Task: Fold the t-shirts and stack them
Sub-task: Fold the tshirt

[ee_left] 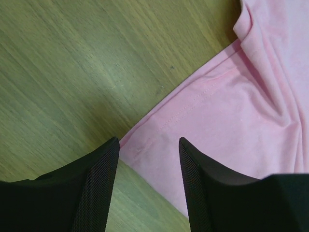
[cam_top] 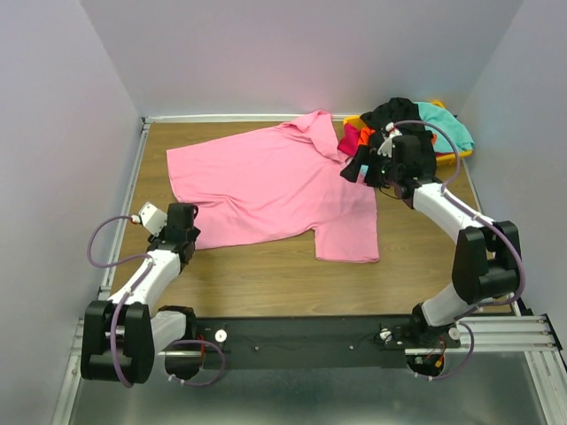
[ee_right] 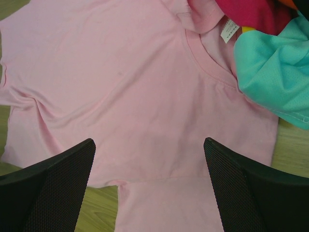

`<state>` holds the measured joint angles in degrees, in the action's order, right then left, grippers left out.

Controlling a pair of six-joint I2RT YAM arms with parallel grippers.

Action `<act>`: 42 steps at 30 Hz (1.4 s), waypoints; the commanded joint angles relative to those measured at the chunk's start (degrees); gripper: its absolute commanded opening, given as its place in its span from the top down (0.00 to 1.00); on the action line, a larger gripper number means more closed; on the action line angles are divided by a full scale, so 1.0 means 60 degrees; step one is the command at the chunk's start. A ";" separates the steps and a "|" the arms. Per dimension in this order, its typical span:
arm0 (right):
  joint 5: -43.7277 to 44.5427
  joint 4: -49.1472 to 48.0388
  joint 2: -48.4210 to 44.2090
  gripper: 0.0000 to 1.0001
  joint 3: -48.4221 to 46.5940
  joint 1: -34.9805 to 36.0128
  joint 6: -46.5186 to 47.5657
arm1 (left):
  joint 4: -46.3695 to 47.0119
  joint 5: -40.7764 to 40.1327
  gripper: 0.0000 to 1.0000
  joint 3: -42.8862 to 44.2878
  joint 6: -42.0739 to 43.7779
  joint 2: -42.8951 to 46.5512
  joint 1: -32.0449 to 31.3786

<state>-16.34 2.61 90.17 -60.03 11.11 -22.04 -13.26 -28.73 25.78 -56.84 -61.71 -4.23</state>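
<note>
While heaped shirts (cam_top: 407, 124) overlap the pink t-shirt (cam_top: 266, 181), left gripper (ee_left: 147, 141) and right gripper (ee_right: 149, 141) gape.

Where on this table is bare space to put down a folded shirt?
The widest bare wood lies between the pink t-shirt and the arms' base rail. A narrower strip runs right of the shirt. The far right corner is crowded with piled shirts.

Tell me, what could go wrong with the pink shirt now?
1. Only the hem of the pink t-shirt lies between the fingers of the left gripper, so a pinch there might catch too little cloth and slip off.
2. The teal shirt lies on the pink one's shoulder, so pulling the pink one may drag the pile along.
</note>
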 commanded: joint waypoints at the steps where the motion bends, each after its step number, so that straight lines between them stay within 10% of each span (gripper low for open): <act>1: -0.0339 -0.0201 -0.0395 0.00 0.0161 -0.0168 -0.0076 | -0.0090 0.0335 0.40 0.0390 0.0405 -0.0305 0.0046; 24: -0.0734 -0.0318 -0.0570 0.00 0.0410 -0.0710 -0.0208 | -0.1452 0.0849 0.42 0.0625 0.0406 -0.1140 0.0060; 34: -0.0749 -0.0362 -0.0615 0.00 0.0527 -0.0900 -0.0208 | -0.1058 0.0730 0.69 0.1006 0.0786 -0.2238 0.0236; 38: -0.0763 -0.0362 -0.0585 0.00 0.0527 -0.0930 -0.0237 | -0.0984 0.0848 1.00 0.0962 0.0904 -0.2166 0.0251; 42: -0.0763 -0.0362 -0.0585 0.00 0.0542 -0.0930 -0.0252 | -0.0765 0.1111 1.00 0.0772 0.0977 -0.1786 0.0251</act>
<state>-19.84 1.32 88.38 -57.84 5.87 -23.00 -18.24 -24.01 31.94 -51.72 -74.02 -3.05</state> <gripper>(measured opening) 0.998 0.010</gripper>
